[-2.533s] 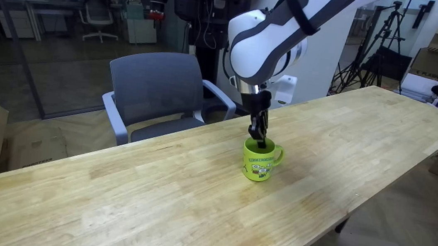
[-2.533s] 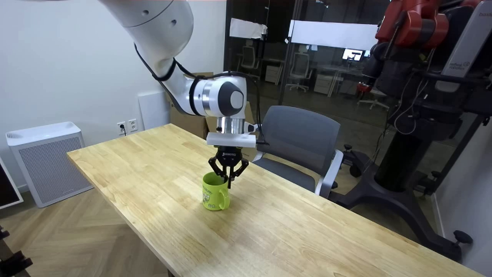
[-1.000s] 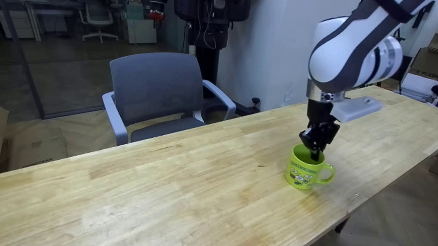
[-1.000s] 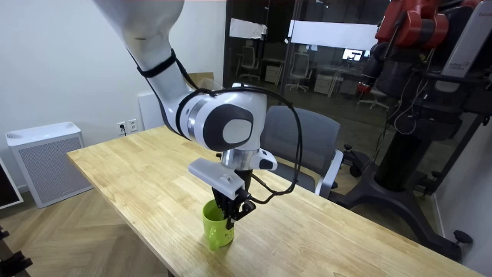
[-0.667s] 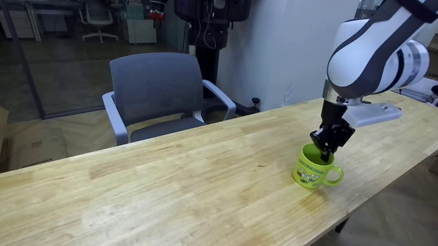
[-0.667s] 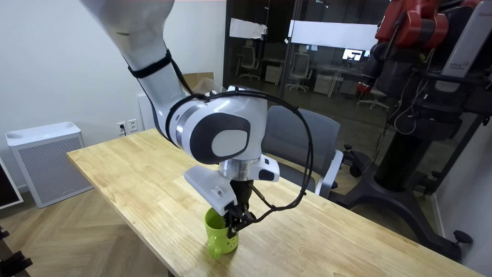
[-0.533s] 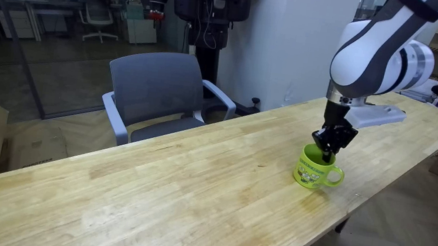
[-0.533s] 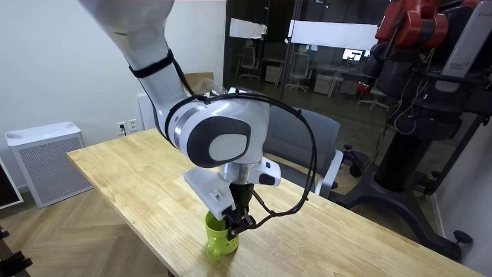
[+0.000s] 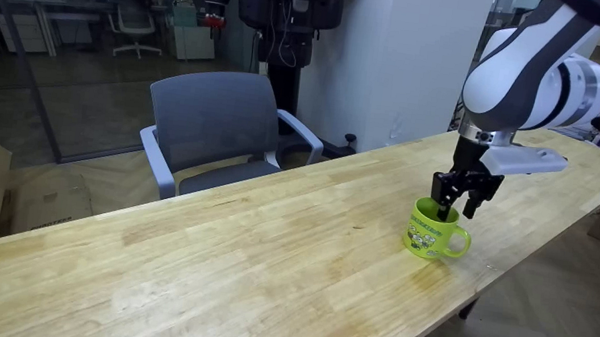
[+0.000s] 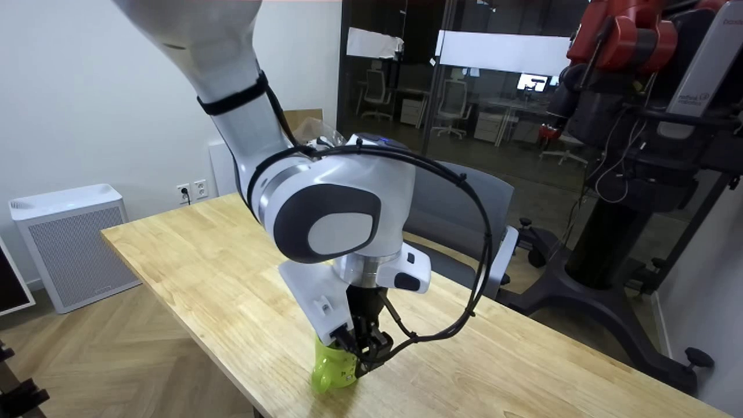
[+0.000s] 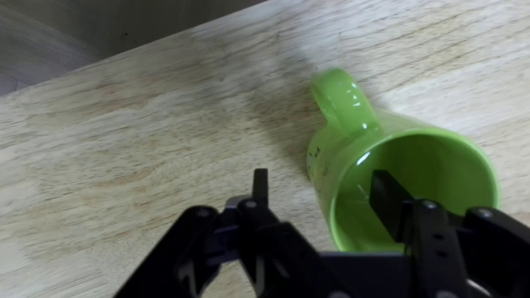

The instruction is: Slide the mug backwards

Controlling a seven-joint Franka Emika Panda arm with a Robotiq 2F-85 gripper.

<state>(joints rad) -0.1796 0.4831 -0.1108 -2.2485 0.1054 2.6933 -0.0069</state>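
"Two fingers [image 9: 471, 207] on the gripper [image 9: 455, 215], in an exterior view. Spacing?"

"Well apart. One tip sits inside the lime-green mug [image 9: 426, 239], the second hangs outside its rim. Mug upright on the wooden table [image 9: 241, 276], nearer the long edge away from the grey chair [image 9: 214, 118]."

"Noted. Next, an exterior view, white mesh-fronted box [image 10: 75, 247] by the white wall [image 10: 87, 104]?"

"Arm [image 10: 336, 215] crowds the frame; finger spacing cannot be told from that angle. Mug partly hidden behind the gripper, handle [image 10: 321, 378] facing us."

"Wrist view?"

"Wide gap, mug's side between the fingers. Outer finger apart from it; inner finger down in the mouth, contact with the side uncertain. Handle points toward the table edge, floor [image 11: 103, 29] beyond."
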